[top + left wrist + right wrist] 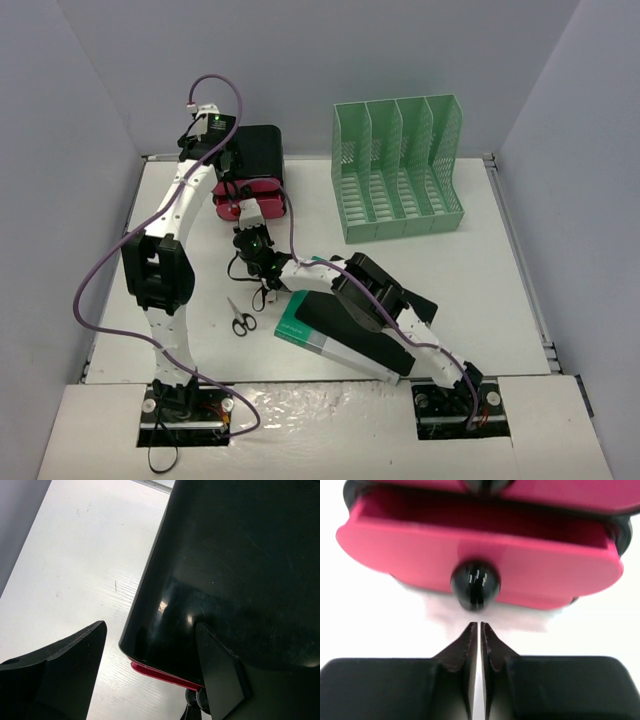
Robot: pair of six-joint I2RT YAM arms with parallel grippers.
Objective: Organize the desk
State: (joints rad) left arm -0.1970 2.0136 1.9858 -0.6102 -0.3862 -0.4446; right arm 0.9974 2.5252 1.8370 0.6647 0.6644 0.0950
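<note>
The desk (470, 280) is a white tabletop. At its back left stands a black drawer unit (258, 155) with a pink drawer (262, 208) pulled out. My left gripper (232, 172) is open at the unit's left edge. In the left wrist view one finger (220, 675) lies against the black casing (235, 565), and the other (65, 675) hangs apart over the desk (85, 565). My right gripper (479, 626) is shut and holds nothing. Its tips sit just short of the open drawer's (545, 575) black knob (475, 584).
A green file organizer (400, 170) stands at the back right. Scissors (241, 318) lie near the left arm. A green-and-white book (305, 330) with a dark flat item on it lies under my right arm. Grey walls close in the desk.
</note>
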